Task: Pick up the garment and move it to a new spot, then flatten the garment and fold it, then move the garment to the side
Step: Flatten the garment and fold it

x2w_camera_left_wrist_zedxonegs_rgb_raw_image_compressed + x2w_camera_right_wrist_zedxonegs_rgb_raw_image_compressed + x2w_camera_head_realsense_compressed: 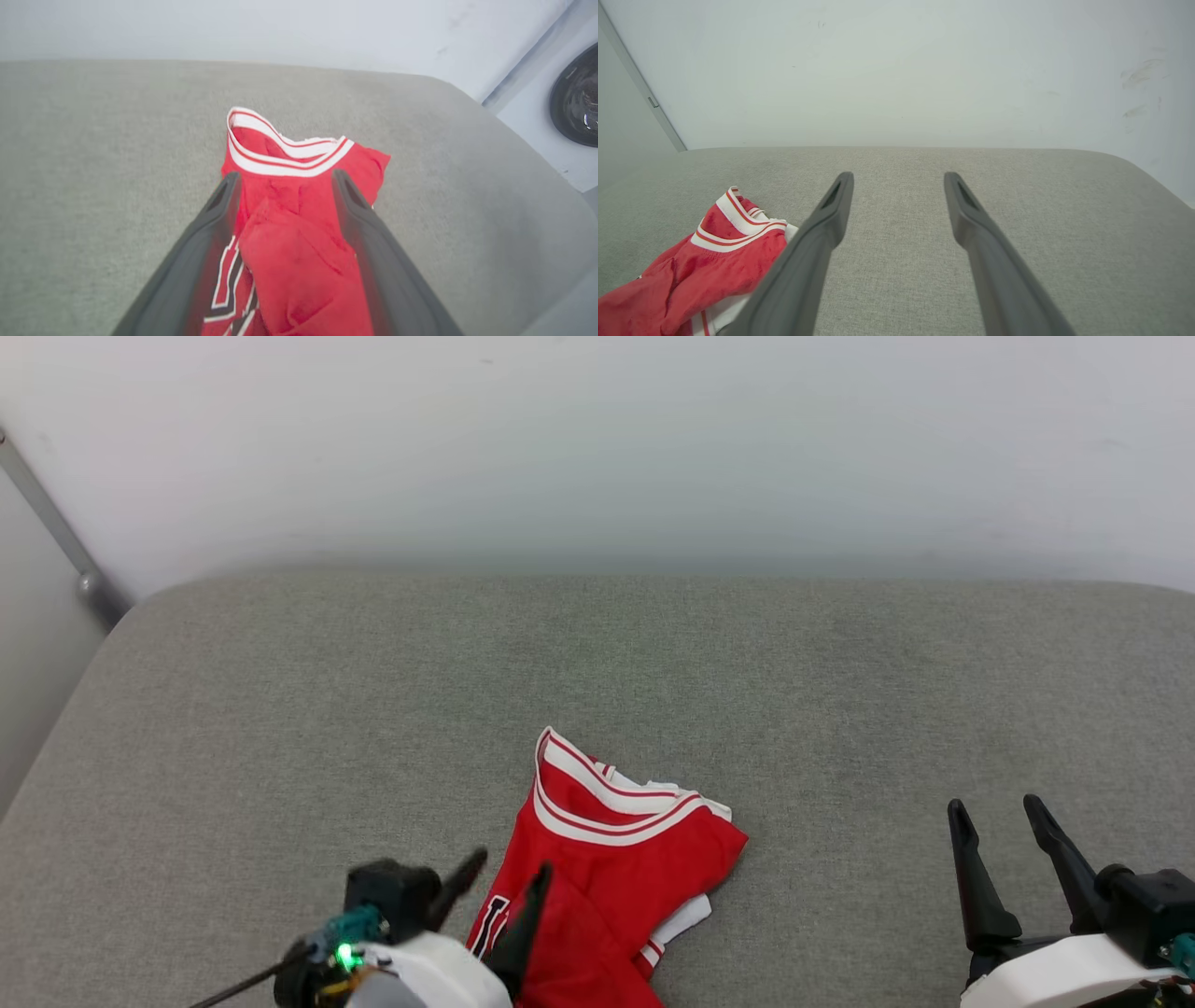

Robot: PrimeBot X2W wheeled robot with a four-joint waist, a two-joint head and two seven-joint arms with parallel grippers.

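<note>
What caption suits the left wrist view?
Open left gripper over the crumpled red garment, nothing between its fingers, on a grey surface.

Left tool (512, 863) at lower left and right tool (993, 805) at lower right, both with fingers spread apart, pointing forward.

Surface (840, 691): grey woven fabric, padded look, rounded corners.
On it: one red shirt (625, 859), crumpled in a heap, near the front edge, a little left of middle.
Shirt: white-and-red striped trim toward the back, black white-edged lettering toward the front.
</note>
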